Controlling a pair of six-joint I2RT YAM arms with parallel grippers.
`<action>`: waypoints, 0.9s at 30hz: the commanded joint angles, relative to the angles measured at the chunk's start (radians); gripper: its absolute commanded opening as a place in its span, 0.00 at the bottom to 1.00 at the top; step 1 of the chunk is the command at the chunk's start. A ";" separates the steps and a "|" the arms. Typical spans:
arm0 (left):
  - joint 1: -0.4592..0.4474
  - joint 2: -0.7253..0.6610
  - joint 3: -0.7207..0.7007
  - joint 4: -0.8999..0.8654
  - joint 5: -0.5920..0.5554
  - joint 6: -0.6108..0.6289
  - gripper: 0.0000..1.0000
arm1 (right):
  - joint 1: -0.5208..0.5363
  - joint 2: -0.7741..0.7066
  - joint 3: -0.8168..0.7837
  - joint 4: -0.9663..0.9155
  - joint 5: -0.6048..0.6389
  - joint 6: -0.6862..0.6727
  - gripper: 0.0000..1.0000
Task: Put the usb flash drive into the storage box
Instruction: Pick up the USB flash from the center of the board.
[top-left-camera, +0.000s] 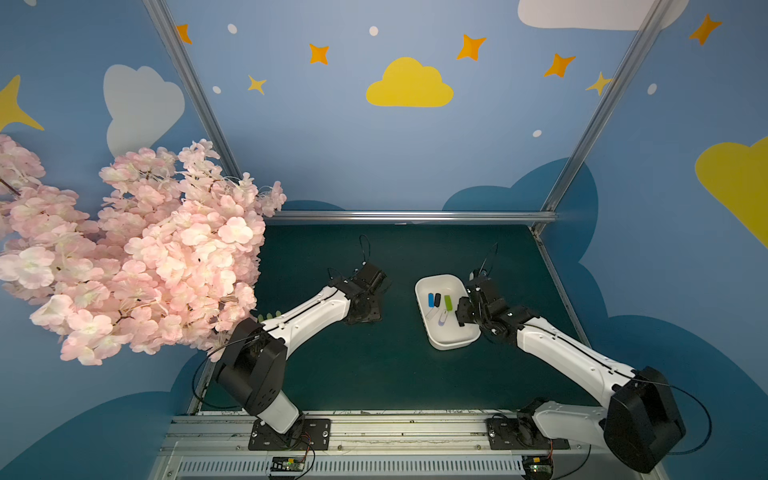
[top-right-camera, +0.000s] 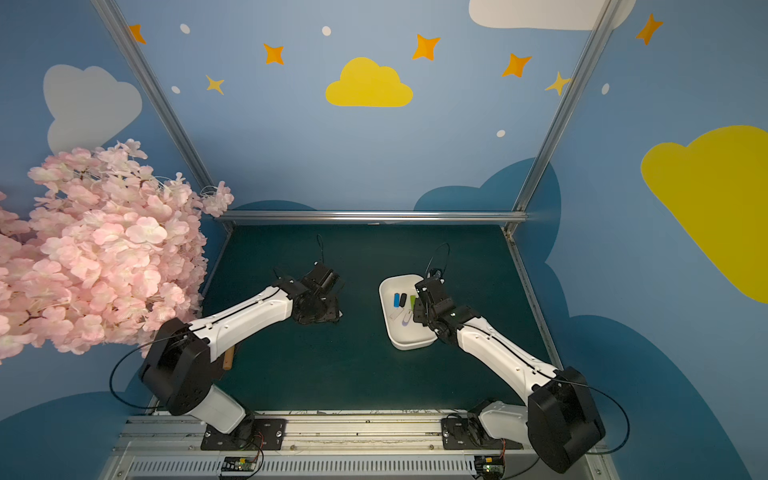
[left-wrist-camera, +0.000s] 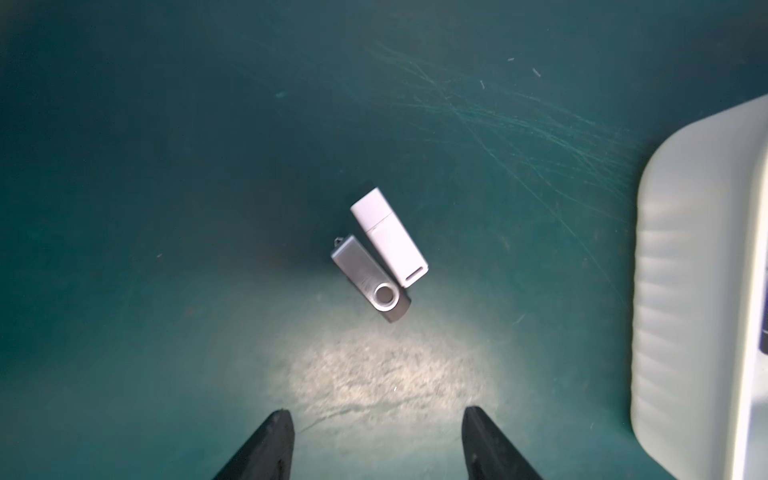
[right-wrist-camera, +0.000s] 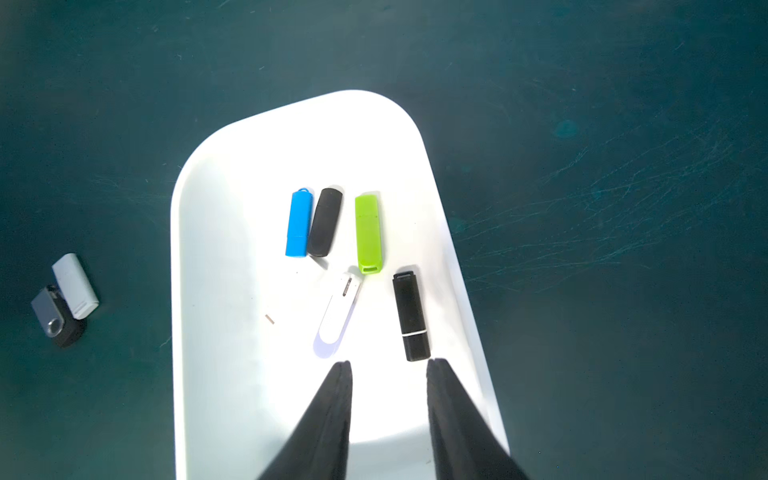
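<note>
Perhaps touching: white flash drive and silver swivel drive; storage box nearby.

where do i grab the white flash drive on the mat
Best from straight above, left pincer pinching the white flash drive across its long sides at the cap end: it lies flat, and only that end pokes clear of the silver drive beside it.

I see the white box flat on the mat; inside lie a blue drive against a charcoal drive, a green drive, a white drive, a black drive; outside, a capped white drive and a silver drive lie touching.
</note>
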 joint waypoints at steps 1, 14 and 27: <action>0.007 0.062 0.024 0.008 -0.007 -0.014 0.67 | -0.003 0.012 0.031 -0.003 0.003 0.009 0.36; 0.034 0.224 0.064 0.052 -0.006 -0.009 0.58 | -0.004 0.023 0.028 0.007 -0.014 0.009 0.35; 0.053 0.267 0.079 0.054 -0.042 -0.007 0.57 | -0.004 0.040 0.037 0.003 -0.026 0.009 0.35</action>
